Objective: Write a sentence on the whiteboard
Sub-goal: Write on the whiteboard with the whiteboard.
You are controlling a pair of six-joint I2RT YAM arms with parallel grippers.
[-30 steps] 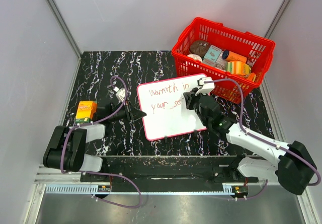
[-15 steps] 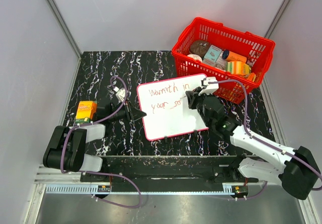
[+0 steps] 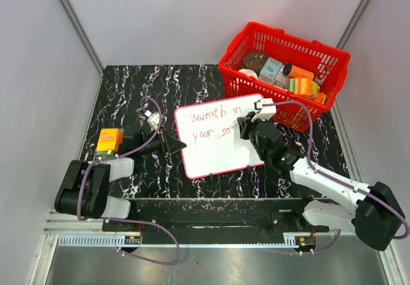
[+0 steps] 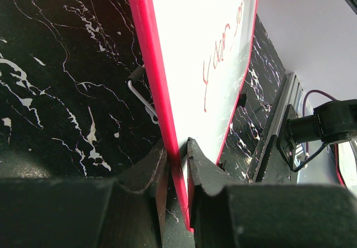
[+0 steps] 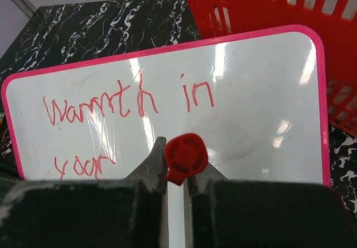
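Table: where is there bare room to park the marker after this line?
Best: far-left table, bordered by the back edge, basket and whiteboard. Smaller: the near strip between the left gripper and table edge. Crowded: right of the whiteboard, where the right gripper with the marker and its arm lie by the basket.

Glossy whiteboard (probably plastic, smooth)

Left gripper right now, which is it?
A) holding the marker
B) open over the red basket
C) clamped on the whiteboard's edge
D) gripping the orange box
C: the left wrist view shows the left gripper with its jaws closed on the near edge of the whiteboard, while the marker sits in the right gripper.
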